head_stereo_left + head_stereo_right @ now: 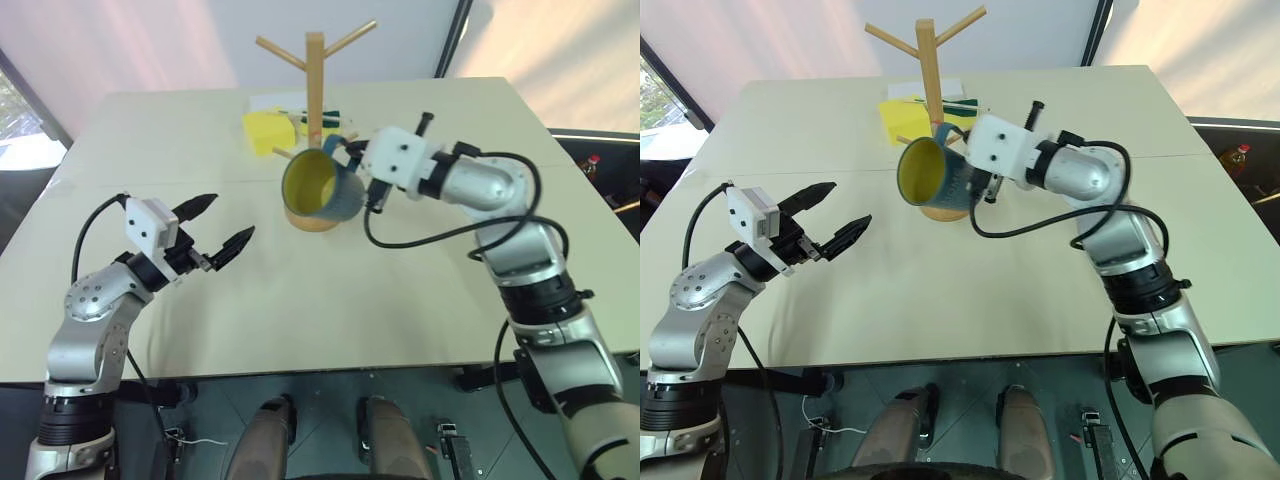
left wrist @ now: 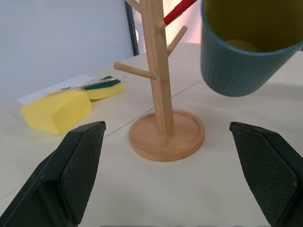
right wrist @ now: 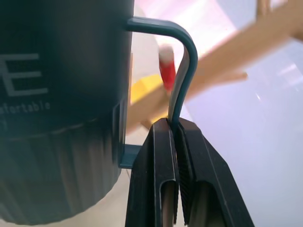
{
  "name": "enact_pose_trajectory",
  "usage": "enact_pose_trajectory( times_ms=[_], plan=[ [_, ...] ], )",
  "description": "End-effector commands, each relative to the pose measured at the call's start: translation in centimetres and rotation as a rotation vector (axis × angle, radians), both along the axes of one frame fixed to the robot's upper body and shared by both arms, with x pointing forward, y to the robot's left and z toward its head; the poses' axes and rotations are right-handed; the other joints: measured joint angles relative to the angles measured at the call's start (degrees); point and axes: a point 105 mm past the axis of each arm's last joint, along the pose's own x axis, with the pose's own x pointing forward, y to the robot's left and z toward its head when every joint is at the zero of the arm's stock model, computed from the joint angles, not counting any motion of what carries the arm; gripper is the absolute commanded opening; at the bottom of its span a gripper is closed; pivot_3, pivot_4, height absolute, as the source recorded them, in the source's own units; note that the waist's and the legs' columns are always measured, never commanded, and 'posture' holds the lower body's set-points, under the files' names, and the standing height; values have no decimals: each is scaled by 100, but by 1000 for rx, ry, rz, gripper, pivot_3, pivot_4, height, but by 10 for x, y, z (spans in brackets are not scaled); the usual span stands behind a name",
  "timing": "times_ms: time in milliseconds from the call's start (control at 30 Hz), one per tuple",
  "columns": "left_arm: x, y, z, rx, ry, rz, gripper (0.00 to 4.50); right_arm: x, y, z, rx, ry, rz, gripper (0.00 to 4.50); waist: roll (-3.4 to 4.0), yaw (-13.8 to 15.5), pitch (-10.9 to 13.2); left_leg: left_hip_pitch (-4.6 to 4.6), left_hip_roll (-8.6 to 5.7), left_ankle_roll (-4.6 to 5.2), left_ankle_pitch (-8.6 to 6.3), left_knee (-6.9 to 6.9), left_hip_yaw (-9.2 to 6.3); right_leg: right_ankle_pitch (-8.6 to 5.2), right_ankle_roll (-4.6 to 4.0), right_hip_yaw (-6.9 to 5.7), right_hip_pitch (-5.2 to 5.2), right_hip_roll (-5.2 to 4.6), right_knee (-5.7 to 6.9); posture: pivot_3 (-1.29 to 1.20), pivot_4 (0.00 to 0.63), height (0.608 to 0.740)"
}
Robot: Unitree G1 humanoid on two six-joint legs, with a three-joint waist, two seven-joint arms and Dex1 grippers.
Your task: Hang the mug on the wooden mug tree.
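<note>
A: Item one, the surface?

B: I log a pale cream counter (image 1: 420,330), with a seam line crossing it left to right. Beyond its far edge stand light walls and a dark upright bar at the far right; the floor beside the counter is dark.

A: Task items?

B: The wooden mug tree (image 1: 315,120) stands upright at far centre on its round base. The mug (image 1: 322,187) is off the counter, tilted with its yellow inside facing near-left, just in front of the tree's post and over its base.

A: Pincers?

B: The right pincer (image 3: 176,130) is clamped together on the mug's thin loop handle. The left pincer (image 1: 222,228) hangs at near left, its fingers spread apart and holding nothing, well apart from the mug.

A: Sundries?

B: A yellow sponge (image 1: 268,132) lies left of the tree, with a green-backed sponge (image 2: 103,87) just beyond it, beside white paper (image 1: 275,102).
</note>
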Motion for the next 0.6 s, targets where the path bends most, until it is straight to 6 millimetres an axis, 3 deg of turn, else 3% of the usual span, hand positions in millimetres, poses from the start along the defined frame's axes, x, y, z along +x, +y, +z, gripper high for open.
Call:
enact_pose_trajectory(
  times_ms=[33, 600],
  plan=[
    [-5, 2, 11, -2, -49, 4, 4500, -1, 5, 22, 3, -69, -7, 37, -1, 10, 0, 0, -1, 0, 0, 0, 0, 0, 0, 0, 0, 0, 0, 0, 150, 740],
    [-18, -7, 32, -45, -78, -57, 4500, 11, 25, 23, -26, -41, -27, 37, -2, -23, 0, 3, 1, 0, 0, 1, -1, 1, 0, -1, -1, 4, 6, 0, 150, 740]
  ],
)
